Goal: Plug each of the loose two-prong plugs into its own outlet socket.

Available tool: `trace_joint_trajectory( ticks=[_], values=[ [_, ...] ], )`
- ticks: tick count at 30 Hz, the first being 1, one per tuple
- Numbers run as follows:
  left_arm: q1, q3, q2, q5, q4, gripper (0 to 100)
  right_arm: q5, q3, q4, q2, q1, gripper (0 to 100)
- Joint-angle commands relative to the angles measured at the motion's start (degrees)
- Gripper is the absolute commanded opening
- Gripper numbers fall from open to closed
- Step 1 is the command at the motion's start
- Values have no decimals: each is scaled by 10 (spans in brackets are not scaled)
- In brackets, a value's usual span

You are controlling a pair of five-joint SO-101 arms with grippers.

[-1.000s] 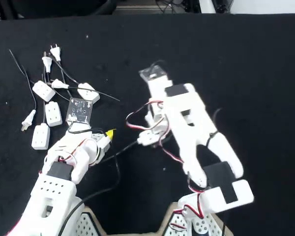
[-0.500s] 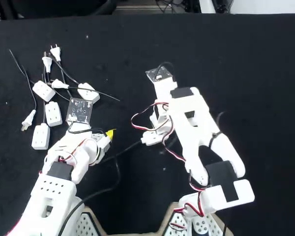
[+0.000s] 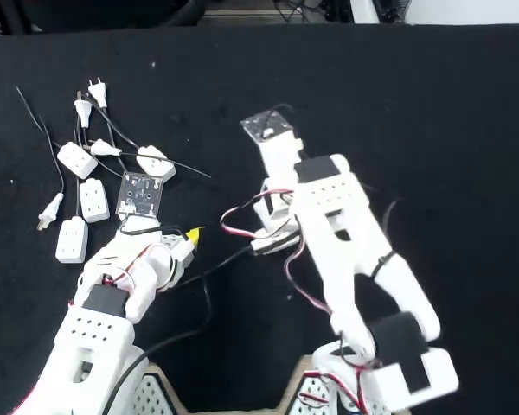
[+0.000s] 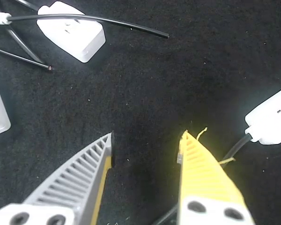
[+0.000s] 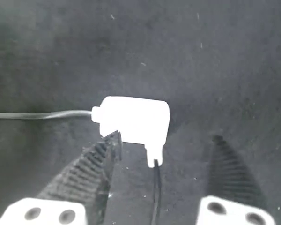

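Several white outlet sockets (image 3: 76, 158) and loose two-prong plugs (image 3: 83, 108) with black cords lie in a cluster at the table's far left. My left gripper (image 3: 186, 242) sits just right of that cluster, open above bare cloth (image 4: 147, 136), with one socket (image 4: 70, 33) ahead of it. Another white socket on a black cord (image 3: 272, 242) lies mid-table under the right arm (image 3: 329, 207). My right gripper (image 5: 166, 137) is open over this socket (image 5: 136, 119), one finger on each side, apart from it. A small white stub with a thin cord (image 5: 153, 161) sticks out of the socket's side.
The black cloth (image 3: 432, 112) covers the whole table, with open room at the right and far side. Red, black and white wires (image 3: 242, 216) loop off the right arm's wrist. The left arm's camera board (image 3: 138, 194) hangs beside the socket cluster.
The right arm's wrist swung slightly right, then back left, and its gripper rose a little. The mid-table socket shifted a little right. The left arm has not moved.
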Motion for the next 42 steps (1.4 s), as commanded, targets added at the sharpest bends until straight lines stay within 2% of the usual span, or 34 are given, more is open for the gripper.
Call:
trace_joint_trajectory(
  ticks=[1, 7, 13, 16, 19, 24, 29, 39, 42],
  values=[
    [-7, -7, -8, -4, -5, 234, 55, -57, 4, -56, -17, 307],
    [-116, -27, -8, 20, -6, 234, 339, -75, 33, -69, -17, 307],
    [-219, -32, -8, 142, -9, 234, 498, -61, 36, -68, -18, 307],
    [-256, -33, -8, 179, -10, 234, 595, -7, 34, -68, -29, 307],
    [-279, -36, -8, 205, -10, 234, 660, 61, 30, -68, -49, 307],
    [-291, -35, -8, 217, -10, 234, 673, 132, -47, -68, -57, 307],
    [-288, -35, -8, 217, -10, 234, 673, 172, -77, -68, -56, 307],
    [-285, -36, -8, 215, -10, 234, 671, 210, -116, -73, 10, 306],
    [-285, -36, -8, 215, -10, 234, 621, 199, -141, -68, 18, 235]
  ],
)
